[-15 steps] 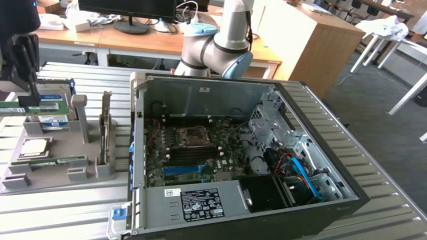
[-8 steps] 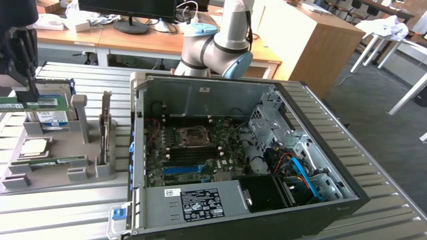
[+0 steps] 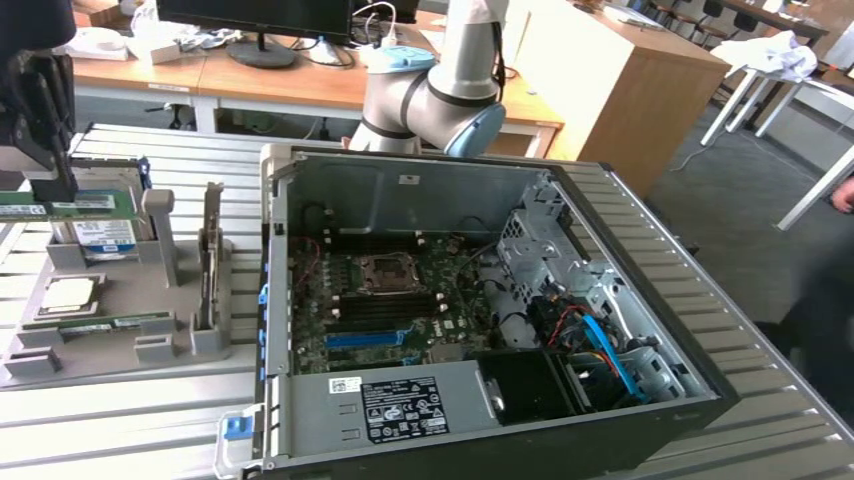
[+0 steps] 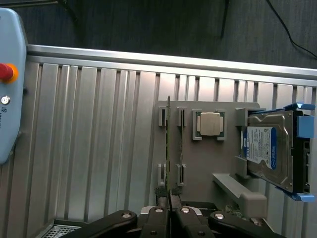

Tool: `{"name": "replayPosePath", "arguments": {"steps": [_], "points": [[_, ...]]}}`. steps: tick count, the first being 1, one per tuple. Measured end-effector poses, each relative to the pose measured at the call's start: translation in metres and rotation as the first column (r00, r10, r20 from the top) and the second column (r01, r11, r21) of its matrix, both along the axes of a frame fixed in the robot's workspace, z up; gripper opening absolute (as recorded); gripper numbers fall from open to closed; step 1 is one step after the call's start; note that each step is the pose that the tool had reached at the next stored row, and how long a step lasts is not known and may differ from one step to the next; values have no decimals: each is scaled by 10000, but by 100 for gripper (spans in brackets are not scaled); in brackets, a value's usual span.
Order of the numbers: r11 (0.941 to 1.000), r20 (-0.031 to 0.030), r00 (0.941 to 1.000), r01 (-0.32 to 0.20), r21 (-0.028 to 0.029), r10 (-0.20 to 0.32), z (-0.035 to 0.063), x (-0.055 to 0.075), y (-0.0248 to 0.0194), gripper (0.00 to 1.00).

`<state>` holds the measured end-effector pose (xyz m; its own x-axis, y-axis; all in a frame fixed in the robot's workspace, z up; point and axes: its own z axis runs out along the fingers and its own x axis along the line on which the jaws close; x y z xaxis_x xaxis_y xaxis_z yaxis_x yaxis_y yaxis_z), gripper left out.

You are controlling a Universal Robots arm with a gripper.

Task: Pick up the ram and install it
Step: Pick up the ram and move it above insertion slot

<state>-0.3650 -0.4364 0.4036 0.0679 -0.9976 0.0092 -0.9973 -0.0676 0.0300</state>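
Ribbed metal tabletop (image 3: 134, 420) carries a grey tray (image 3: 94, 360) directly under the claw (image 4: 169, 206), with an open case (image 3: 534, 440) well off to one side of it. The claw is closed almost all the way. Its fingertips pinch the ram (image 4: 168, 144) by a short stretch of one long edge. The stick hangs just beneath the claw and appears lifted clear of the tray's holders.

The main risk is probably that small pinch. A long stick held at one narrow spot could pivot between the pads if the arm jerks or the ram brushes anything, and it would then no longer sit square in the claw.

Obstacles stand between the claw and the case: an upright card (image 3: 211, 260) on the tray and the case's near wall (image 3: 274, 250). A low path would clip either one.

Below the claw, the CPU (image 4: 208, 124) lies just beside the ram and the drive (image 4: 270, 148) a little further out. A slip would drop the stick onto them.

Inside the case, the slots (image 3: 387, 300) lie deep among cables. A tilted or reversed ram pressed there could jam or stress the board. Whether the slot latches are open cannot be told.

A person (image 3: 841, 190) stands beyond the case, on the side away from the claw, near a wide swing of the arm.
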Motion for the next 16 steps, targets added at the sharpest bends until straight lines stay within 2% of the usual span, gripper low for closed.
{"name": "replayPosePath", "arguments": {"steps": [4,16], "points": [[10000,0,10000,0,0,0,0,34,0,12],[10000,-4,10000,0,0,0,0,247,0,12]]}}
